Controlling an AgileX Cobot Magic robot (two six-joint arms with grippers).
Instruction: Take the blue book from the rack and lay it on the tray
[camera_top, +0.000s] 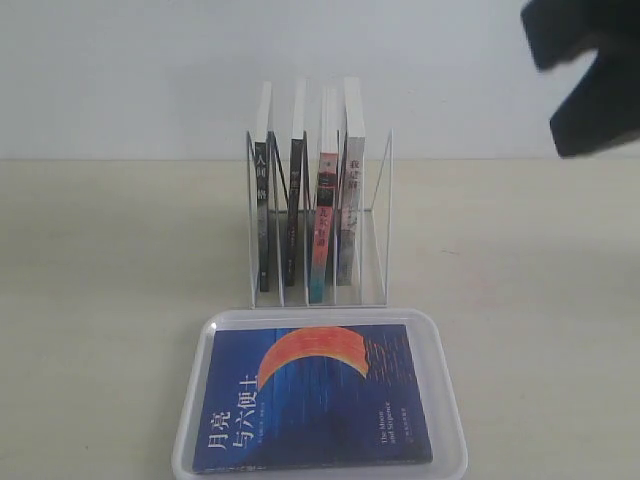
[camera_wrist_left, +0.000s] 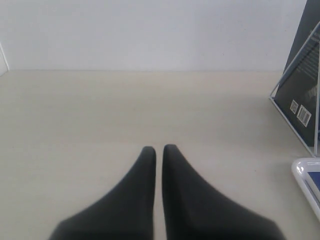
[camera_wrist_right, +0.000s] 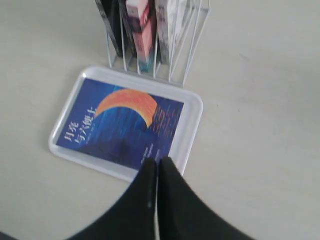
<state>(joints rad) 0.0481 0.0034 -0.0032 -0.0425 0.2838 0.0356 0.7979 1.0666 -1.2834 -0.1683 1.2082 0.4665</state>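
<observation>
The blue book with its orange crescent moon lies flat, cover up, inside the white tray, just in front of the white wire rack. The right wrist view shows the same blue book in the tray from above, with the rack behind it. My right gripper is shut on nothing, raised well above the tray. In the exterior view the right arm is a dark shape at the upper right. My left gripper is shut and empty over bare table, left of the rack.
Several books stay upright in the rack: two black-spined ones, a pink-and-teal one and a pale one. The beige table spreads to both sides, with a white wall behind.
</observation>
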